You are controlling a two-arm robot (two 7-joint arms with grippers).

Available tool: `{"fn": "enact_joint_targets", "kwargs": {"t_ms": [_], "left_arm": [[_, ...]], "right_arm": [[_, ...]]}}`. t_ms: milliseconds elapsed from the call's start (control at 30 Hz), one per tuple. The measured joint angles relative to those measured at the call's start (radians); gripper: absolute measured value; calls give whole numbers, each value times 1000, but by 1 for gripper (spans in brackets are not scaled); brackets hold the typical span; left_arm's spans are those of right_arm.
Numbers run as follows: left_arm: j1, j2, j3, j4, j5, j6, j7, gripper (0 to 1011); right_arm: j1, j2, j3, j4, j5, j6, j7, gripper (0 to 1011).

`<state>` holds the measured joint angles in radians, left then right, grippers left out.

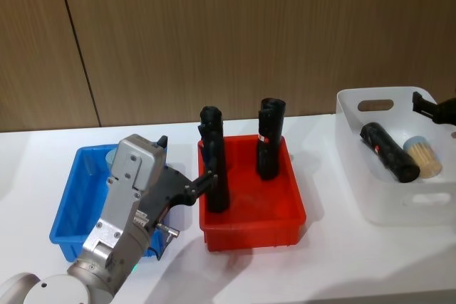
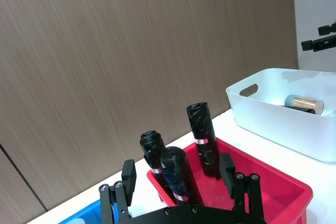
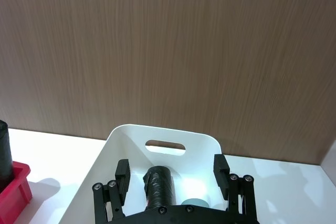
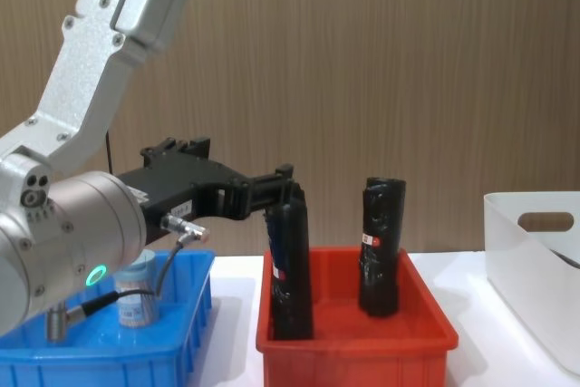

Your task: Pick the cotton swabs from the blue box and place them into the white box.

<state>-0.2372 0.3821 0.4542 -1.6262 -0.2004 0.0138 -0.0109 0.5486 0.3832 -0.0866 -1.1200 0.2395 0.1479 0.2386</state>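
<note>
- Head view: the left gripper (image 1: 187, 170) hangs above the inner edge of the blue box (image 1: 71, 208), its fingers pointing toward the red bin (image 1: 251, 227) just beyond them.
- Left wrist view: its two pads (image 2: 128, 174) stand wide apart with nothing between them; ahead of them three black rolls (image 2: 202, 136) stand upright in the red bin.
- Chest view: one jar of cotton swabs (image 4: 136, 289) stands in the blue box (image 4: 109, 351), below and behind the left gripper (image 4: 283, 186).
- Head view: the right gripper (image 1: 430, 108) hovers over the far right corner of the white box (image 1: 356, 169). Below it a second jar of cotton swabs (image 1: 422, 157) lies on its side, touching a black roll (image 1: 388, 151) that lies aslant.
- Right wrist view: the right gripper's pads (image 3: 219, 165) are spread wide and empty above the white box (image 3: 126, 135).
</note>
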Motion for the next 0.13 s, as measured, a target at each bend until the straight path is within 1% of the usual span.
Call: {"fn": "enact_joint_targets", "kwargs": {"t_ms": [133], "left_arm": [[0,0,0,0,0,0,0,1004]], "right_arm": [[0,0,0,0,0,0,0,1001]]}}
